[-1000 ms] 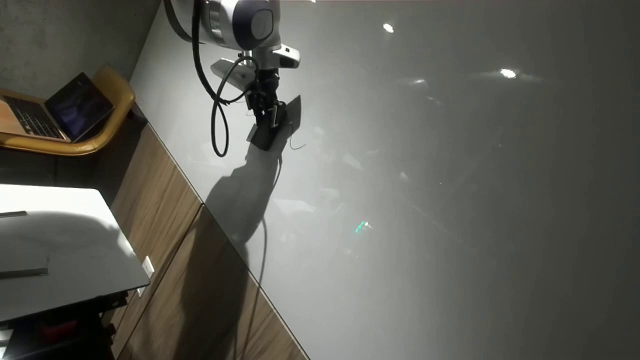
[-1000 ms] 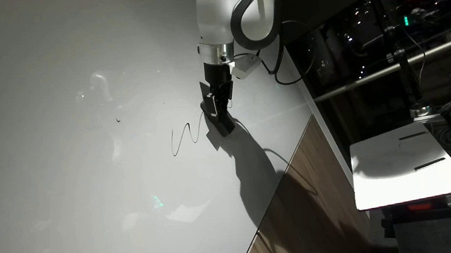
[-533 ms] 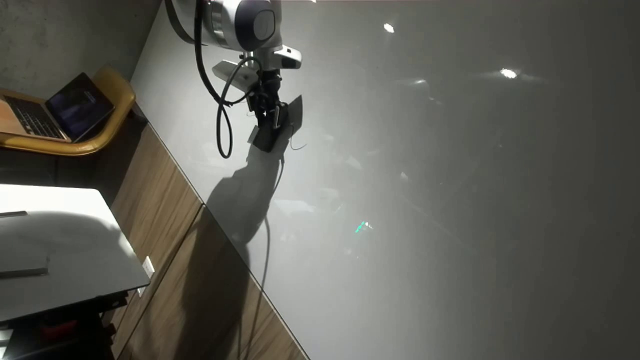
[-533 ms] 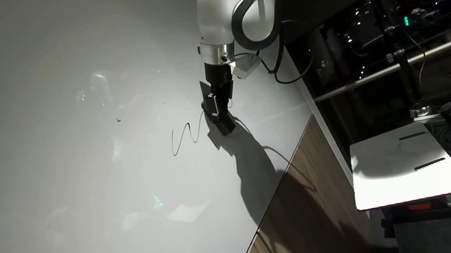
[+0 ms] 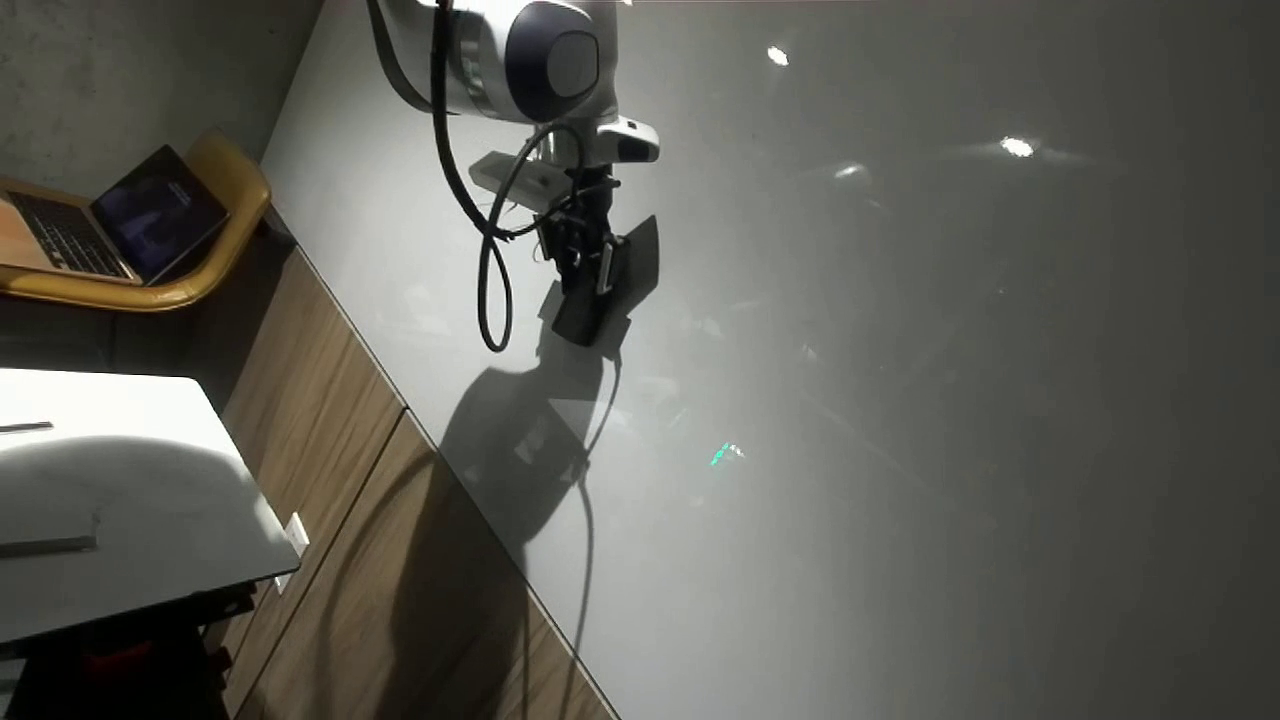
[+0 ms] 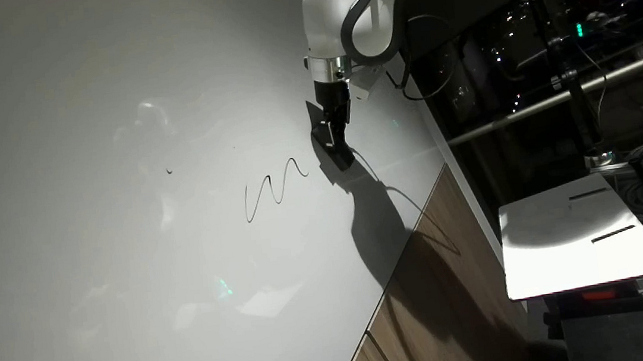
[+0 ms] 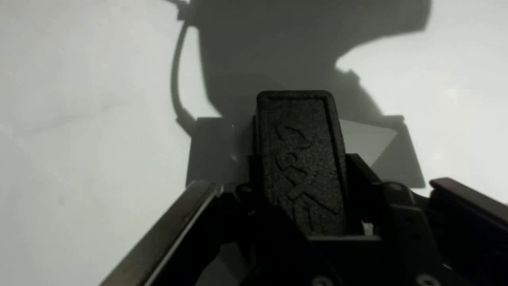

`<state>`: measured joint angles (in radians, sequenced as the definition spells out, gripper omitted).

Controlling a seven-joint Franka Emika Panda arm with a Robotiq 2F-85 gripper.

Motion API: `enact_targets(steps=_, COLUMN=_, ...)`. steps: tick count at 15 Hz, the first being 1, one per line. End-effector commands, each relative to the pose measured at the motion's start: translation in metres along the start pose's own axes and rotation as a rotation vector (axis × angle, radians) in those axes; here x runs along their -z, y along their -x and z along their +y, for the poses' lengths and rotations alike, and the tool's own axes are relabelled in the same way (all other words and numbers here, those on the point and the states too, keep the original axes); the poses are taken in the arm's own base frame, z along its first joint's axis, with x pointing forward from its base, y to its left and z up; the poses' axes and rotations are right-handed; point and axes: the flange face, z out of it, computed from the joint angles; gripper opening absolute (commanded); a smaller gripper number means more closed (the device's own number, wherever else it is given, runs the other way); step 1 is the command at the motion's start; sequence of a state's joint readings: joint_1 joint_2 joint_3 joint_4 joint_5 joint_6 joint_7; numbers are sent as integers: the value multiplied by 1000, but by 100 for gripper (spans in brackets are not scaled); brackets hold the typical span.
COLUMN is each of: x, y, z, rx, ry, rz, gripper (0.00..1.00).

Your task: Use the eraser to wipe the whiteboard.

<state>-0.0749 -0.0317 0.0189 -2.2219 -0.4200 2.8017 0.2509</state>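
Note:
The whiteboard [image 5: 900, 450] is a large glossy grey panel that fills most of both exterior views [image 6: 128, 272]. A thin black squiggle [image 6: 268, 177] and a small dark mark [image 6: 169, 171] show on it in an exterior view. My gripper [image 7: 303, 159] is shut on the eraser [image 7: 301, 119], a dark block between its fingers in the wrist view. The gripper also shows in both exterior views [image 5: 595, 265] [image 6: 331, 133], with the eraser [image 5: 577, 318] [image 6: 345, 159] at its end. The gripper is beside the squiggle's end in an exterior view. I cannot tell whether the eraser touches the board.
Wood panelling [image 5: 330, 480] borders the board's lower edge. A small white table [image 5: 130, 500] stands near it, also visible in the exterior view [image 6: 581, 261]. A laptop [image 5: 160, 215] sits on a yellow chair [image 5: 230, 180]. A loose black cable [image 5: 483, 290] hangs from the arm.
The arm holds still at first, then moves with the eraser, right and down in one exterior picture, right and slightly up in the other, where the squiggle's end is now uncovered.

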Motion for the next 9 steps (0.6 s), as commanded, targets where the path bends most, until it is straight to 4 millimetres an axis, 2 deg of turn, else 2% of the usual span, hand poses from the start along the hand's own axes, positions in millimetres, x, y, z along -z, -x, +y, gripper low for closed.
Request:
enact_targets(steps=1, x=-2, y=-30, z=51, rx=-26, ry=47, rz=51, gripper=29)
enact_targets(steps=3, x=0, y=-28, z=39, rx=-32, ry=35, rz=49, gripper=29)
enact_targets(steps=9, x=10, y=-17, z=-53, rx=-39, ry=-41, rz=27, gripper=29)
